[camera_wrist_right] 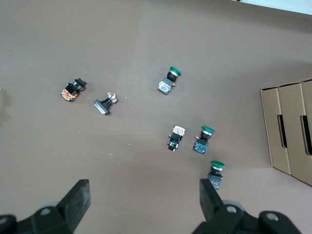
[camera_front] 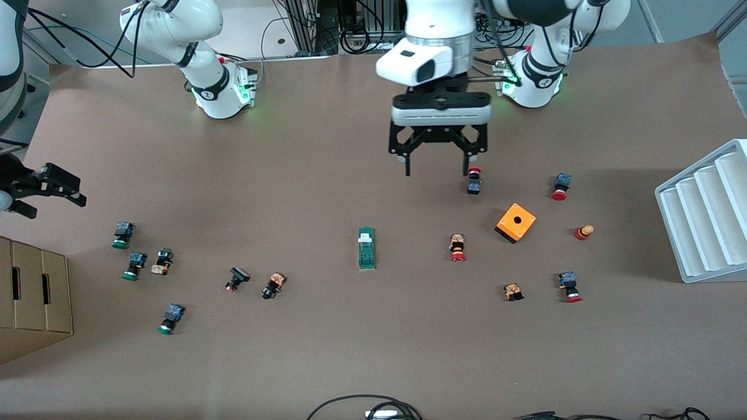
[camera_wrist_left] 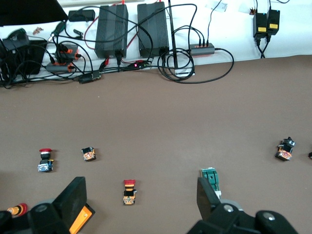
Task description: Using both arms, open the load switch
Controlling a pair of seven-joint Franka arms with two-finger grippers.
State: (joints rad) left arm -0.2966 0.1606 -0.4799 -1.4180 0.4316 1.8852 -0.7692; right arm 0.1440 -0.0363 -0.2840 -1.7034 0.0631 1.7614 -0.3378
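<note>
Work is not yet started, I judge: load switch [camera_front: 366, 248] lies untouched on the table [camera_front: 327, 361], below my left jaws [camera_front: 439, 165], well apart from my right jaws [camera_front: 49, 189], both spread and empty.

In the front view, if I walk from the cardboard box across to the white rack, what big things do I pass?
Cardboard box → green-capped buttons → load switch → orange box → white rack.
</note>
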